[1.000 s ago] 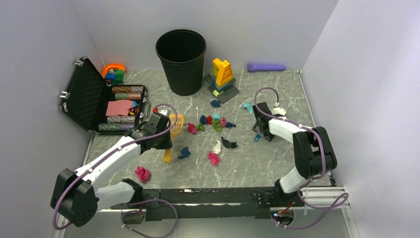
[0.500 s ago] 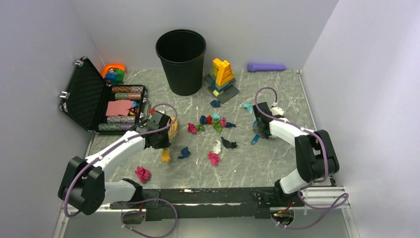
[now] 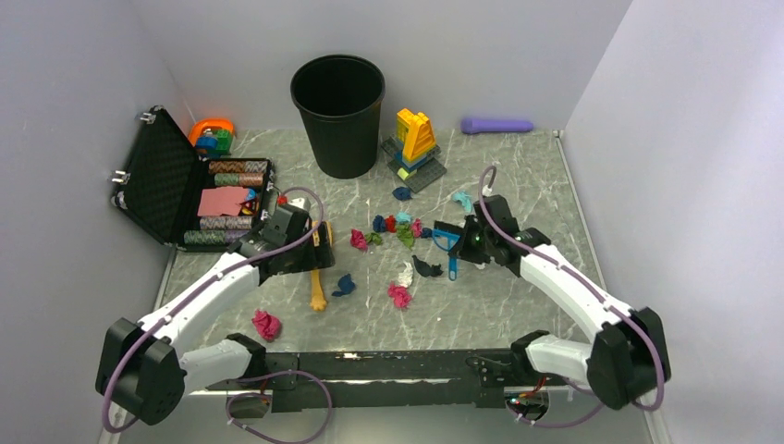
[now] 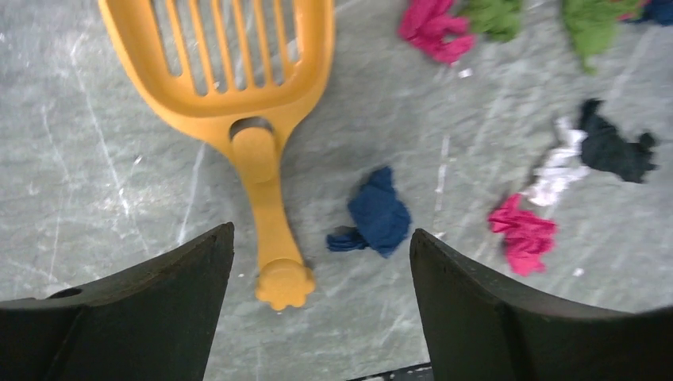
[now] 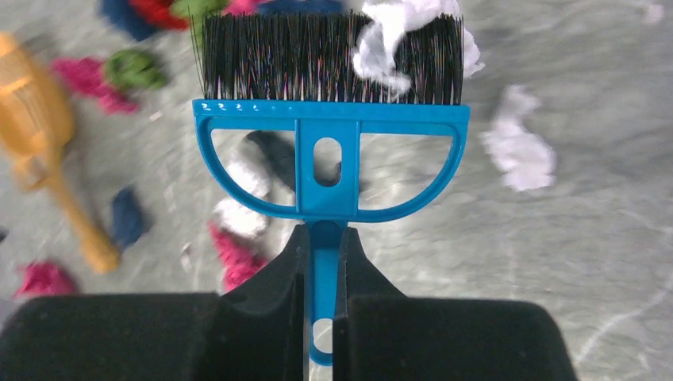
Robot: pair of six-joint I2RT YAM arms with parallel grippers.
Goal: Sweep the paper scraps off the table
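Right wrist: right gripper (image 5: 321,266) clamped on the blue brush (image 5: 329,151), bristles facing the scraps.
Left wrist: left gripper (image 4: 317,246) fingers apart over the yellow scoop (image 4: 266,190) (not gripping).
Scraps: paper scraps (image 3: 399,295) strewn mid-table (image 3: 527,176).
Risk: an unheld scoop could slide, and wads could scatter.
Around: black bin (image 3: 338,120), toy bricks (image 3: 414,146) and open case (image 3: 166,185), none blocking.

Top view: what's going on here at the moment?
The right gripper is shut on the handle of the blue brush, its bristles pointing toward the scraps scattered across the middle of the table. The left gripper is open above the handle of the yellow scoop, which lies flat on the table, not gripped. The black bin stands behind the scraps.
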